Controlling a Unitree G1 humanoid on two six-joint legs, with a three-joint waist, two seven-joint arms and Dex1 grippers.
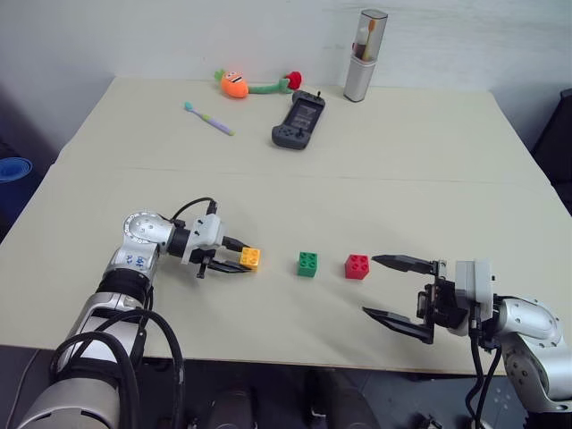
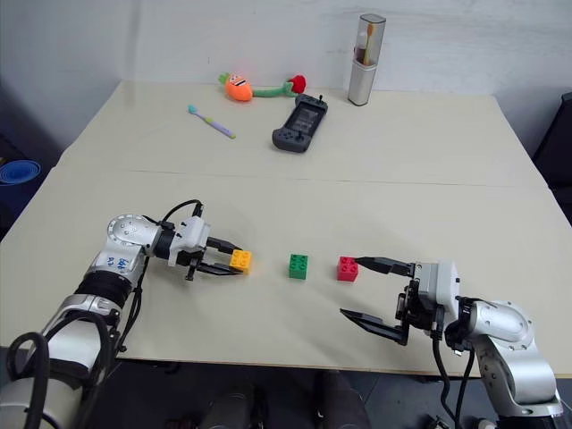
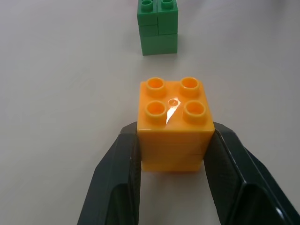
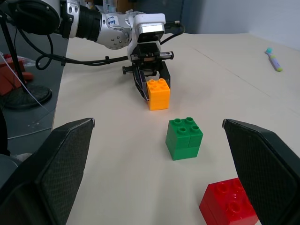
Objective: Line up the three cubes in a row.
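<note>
Cubes are sitting in a row on the table (image 1: 375,170): the yellow-orange cube (image 1: 250,258) is being clamped between the left gripper (image 1: 239,256)'s fingers, the green cube (image 1: 307,264) standing beside it, and the red cube (image 1: 357,266) lying just beyond the right gripper (image 1: 386,286)'s wide-spread fingertips.

— We're seeing even, fairly bright light falling from overhead, giving only soft shadows under the cubes.
— We're catching a small white glare spot on the yellow-orange cube (image 3: 173,124) between its studs.
— We're finding the table (image 1: 375,179) sharp throughout; the right wrist's black fingers (image 4: 49,168) are looming large and bulging.
</note>
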